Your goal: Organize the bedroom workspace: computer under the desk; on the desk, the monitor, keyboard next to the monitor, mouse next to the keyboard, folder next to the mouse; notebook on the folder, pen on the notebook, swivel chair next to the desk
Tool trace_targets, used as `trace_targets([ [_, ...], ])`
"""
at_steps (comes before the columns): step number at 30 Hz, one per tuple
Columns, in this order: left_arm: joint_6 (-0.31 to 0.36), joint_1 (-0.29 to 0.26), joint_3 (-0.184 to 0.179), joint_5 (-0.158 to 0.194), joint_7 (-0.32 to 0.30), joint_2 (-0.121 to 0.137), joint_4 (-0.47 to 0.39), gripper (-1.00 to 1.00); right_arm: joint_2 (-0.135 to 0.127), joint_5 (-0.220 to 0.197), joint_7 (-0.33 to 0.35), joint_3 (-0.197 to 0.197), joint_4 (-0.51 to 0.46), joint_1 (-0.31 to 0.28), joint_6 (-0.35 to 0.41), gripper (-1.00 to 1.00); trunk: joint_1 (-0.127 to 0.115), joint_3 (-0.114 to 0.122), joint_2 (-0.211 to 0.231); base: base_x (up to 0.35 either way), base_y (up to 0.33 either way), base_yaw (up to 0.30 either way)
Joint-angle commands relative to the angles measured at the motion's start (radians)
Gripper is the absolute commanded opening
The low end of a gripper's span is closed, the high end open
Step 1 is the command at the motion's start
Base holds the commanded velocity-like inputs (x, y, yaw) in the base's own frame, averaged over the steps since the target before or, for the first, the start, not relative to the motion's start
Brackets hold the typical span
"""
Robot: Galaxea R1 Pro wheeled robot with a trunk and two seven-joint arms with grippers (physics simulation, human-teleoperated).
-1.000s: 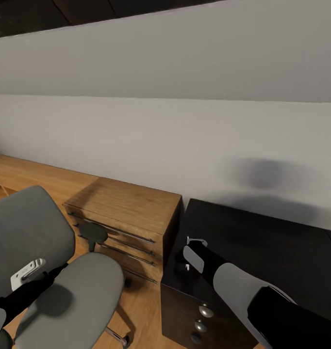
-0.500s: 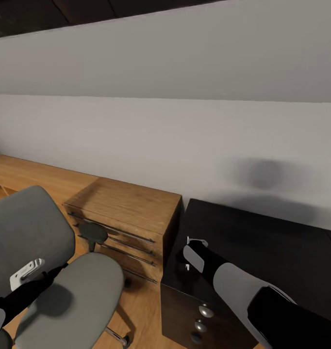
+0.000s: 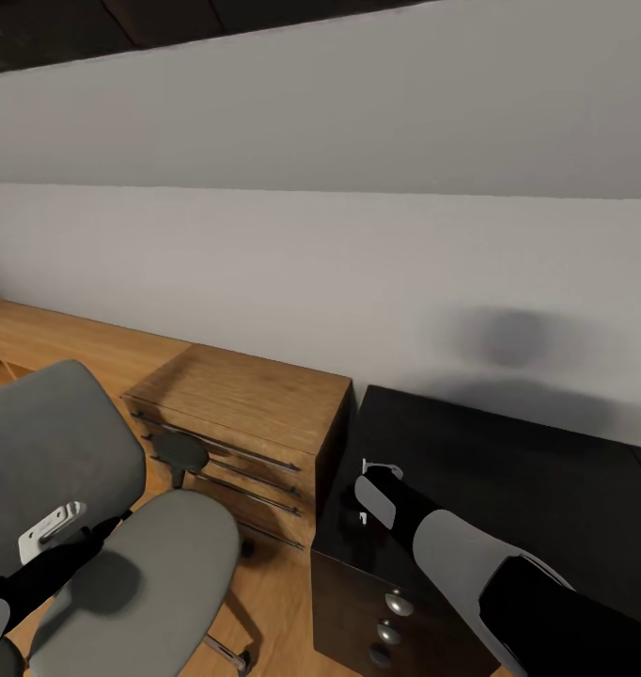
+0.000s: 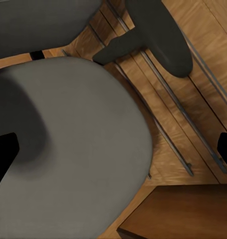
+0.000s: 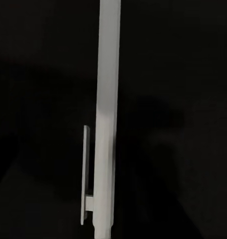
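The grey swivel chair (image 3: 161,583) stands at the lower left, its seat (image 4: 83,149) bare. My left gripper (image 3: 114,525) hovers over that seat, open, with black fingertips (image 4: 3,154) far apart and nothing between them. To the right is the black desk (image 3: 508,470) with silver-knobbed drawers. My right gripper (image 3: 369,475) hangs over its left end, open around the thin white pen (image 5: 107,99), which casts a faint shadow on the dark top. Bits of the pen (image 3: 379,465) poke out past the gripper. The fingers themselves are lost against the black.
A light wooden drawer cabinet (image 3: 245,395) sits between chair and desk against the white wall. The chair's black armrest (image 4: 158,35) lies close to the cabinet's drawer fronts (image 4: 168,124). A wooden worktop runs along the wall at the left.
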Motion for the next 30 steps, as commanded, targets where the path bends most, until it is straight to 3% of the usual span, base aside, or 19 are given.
trace_targets([
  [1, 0.004, -0.001, 0.0, 0.011, 0.009, 0.0, -0.001, 1.0, 0.0, 0.004, -0.008, 0.008, 0.01, -0.001, 0.009, -1.0, 0.0, -0.001, -0.001, 0.0, 0.0, 0.0],
  [30, 0.004, -0.001, 0.0, 0.011, 0.008, 0.0, -0.001, 1.0, 0.0, 0.001, -0.01, -0.008, 0.002, -0.001, 0.018, -1.0, 0.0, -0.001, -0.001, 0.0, 0.0, 0.0],
])
